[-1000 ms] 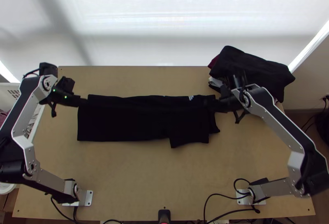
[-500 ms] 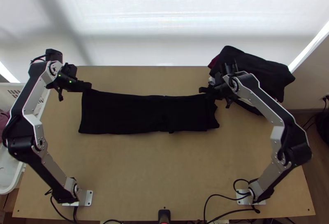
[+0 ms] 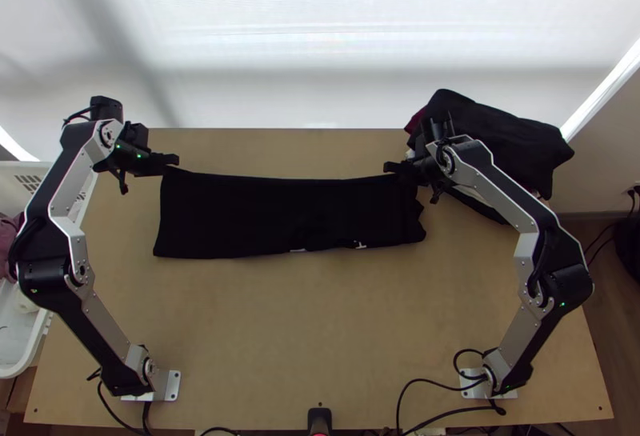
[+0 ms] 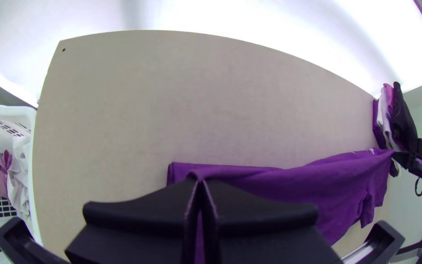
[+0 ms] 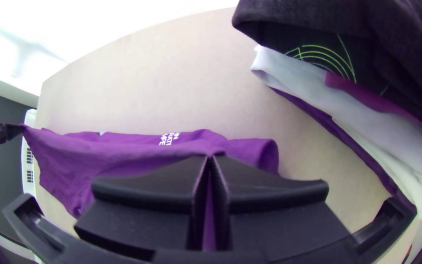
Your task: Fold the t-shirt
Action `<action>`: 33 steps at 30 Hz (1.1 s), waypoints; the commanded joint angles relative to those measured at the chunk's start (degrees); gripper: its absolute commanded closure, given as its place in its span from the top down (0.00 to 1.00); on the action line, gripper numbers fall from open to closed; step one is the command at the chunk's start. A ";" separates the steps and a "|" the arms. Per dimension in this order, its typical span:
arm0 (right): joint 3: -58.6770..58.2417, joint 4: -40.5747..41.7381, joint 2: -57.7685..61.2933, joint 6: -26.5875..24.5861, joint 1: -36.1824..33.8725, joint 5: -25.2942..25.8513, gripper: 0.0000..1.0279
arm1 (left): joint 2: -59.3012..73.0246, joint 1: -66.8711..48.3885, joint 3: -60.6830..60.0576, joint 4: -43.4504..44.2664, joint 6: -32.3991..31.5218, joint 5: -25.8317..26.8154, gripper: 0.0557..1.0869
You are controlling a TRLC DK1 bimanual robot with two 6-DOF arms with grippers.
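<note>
My left arm stands up from its base, elbow bent outward past the table's (image 3: 256, 340) left edge, forearm angled back in to the left claw (image 3: 174, 161), its fingers clamped together on the shirt's (image 3: 272, 216) far left corner. My right arm mirrors it, elbow out to the right, forearm slanting inward; the right claw (image 3: 392, 168) is pinched closed on the far edge near the shirt's right end. Beside that claw I have the clothes pile (image 3: 496, 132) at the table's far right corner, and the basket (image 3: 24, 370) sits off the left edge. Bare wood lies broad toward my bases, with a narrower strip along the far edge. The shirt is a long folded band across the table's far half, its long axis running side to side from claw to claw, roughly parallel to the far edge; I can't tell which end is the collar.
</note>
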 commanded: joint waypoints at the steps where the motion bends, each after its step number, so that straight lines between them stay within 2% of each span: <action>1: 1.40 0.82 0.37 1.53 -0.32 1.07 0.06 | -0.36 0.53 -1.08 0.54 -1.61 0.61 0.13; 3: 1.58 0.82 -0.07 1.97 -0.32 1.07 0.27 | -1.33 0.53 -1.08 0.54 -2.05 0.61 0.48; 4: 1.49 0.82 -0.60 2.06 -0.32 1.07 0.41 | -1.94 0.70 -0.91 0.54 -2.57 0.61 0.62; 6: 1.40 0.73 -1.83 2.23 -0.32 0.98 0.69 | -2.91 0.97 -0.91 0.72 -3.28 0.70 0.74; 7: 1.23 0.64 -2.89 2.41 -0.32 0.98 0.78 | -3.35 1.32 -1.00 1.16 -3.80 0.70 0.75; 8: 1.05 0.64 -4.29 2.58 -0.32 1.07 0.83 | -3.61 1.93 -1.26 1.68 -4.77 0.78 0.75; 10: 1.05 0.64 -7.54 3.20 -0.32 1.07 0.85 | -4.41 3.25 -1.96 2.74 -5.83 0.87 0.79; 16: 2.28 0.56 -17.21 6.19 -0.32 1.07 0.85 | -7.48 8.79 -7.94 8.80 -5.83 2.54 0.79; 20: 2.19 -1.47 -20.55 6.71 -0.23 1.07 0.85 | -8.98 10.28 -11.37 8.89 -3.89 3.16 0.79; 28: -0.53 -2.34 -23.45 9.44 0.73 0.98 0.85 | -11.09 13.18 -15.94 6.17 -4.95 12.82 0.79; 30: -1.94 -2.34 -24.51 10.05 1.00 0.98 0.85 | -11.88 13.27 -18.75 5.99 -4.86 16.87 0.78; 33: -3.78 -2.52 -25.56 11.28 1.53 0.98 0.85 | -11.88 13.10 -22.27 6.69 -3.63 19.33 0.78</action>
